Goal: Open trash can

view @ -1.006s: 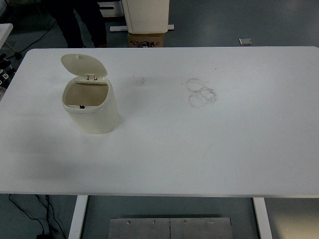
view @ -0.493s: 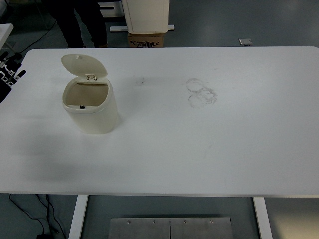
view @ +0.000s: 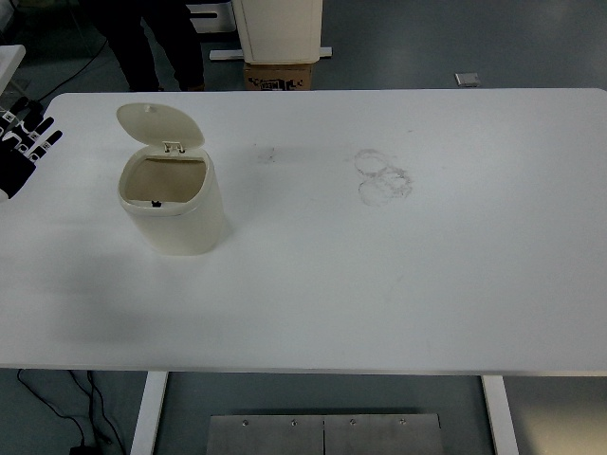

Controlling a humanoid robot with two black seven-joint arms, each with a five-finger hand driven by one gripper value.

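So the trash can (view: pixel 173 204) sits on the white counter (view: pixel 379 275), toward its left side. It's a small cream bin, and its lid (view: pixel 159 124) is already flipped up, standing open at the back edge of the can, hinged on the far side. You can look straight down into the opening and it seems brownish inside, though I honestly can't tell if that's a liner or just the bare interior.

The left hand (view: pixel 21 147) pokes in at the picture's left edge, well to the left of the trash can and not touching it. It's black with pale bands at the finger joints, and the fingers (view: pixel 38 138) look spread out and holding nothing. Compared with half a second ago it has slid a bit further into view, toward the can; a full second ago you could barely see any of it. The can and lid haven't budged at all across the three frames.

To the right of the trash can, some faint ring-shaped smudges (view: pixel 383 176) mark the counter, plus a smaller scuff (view: pixel 267 154) closer to the can. Beyond the far edge of the counter, behind the can, a person's dark legs (view: pixel 152 43) stand on the floor, with a cardboard box (view: pixel 278 76) just right of them.
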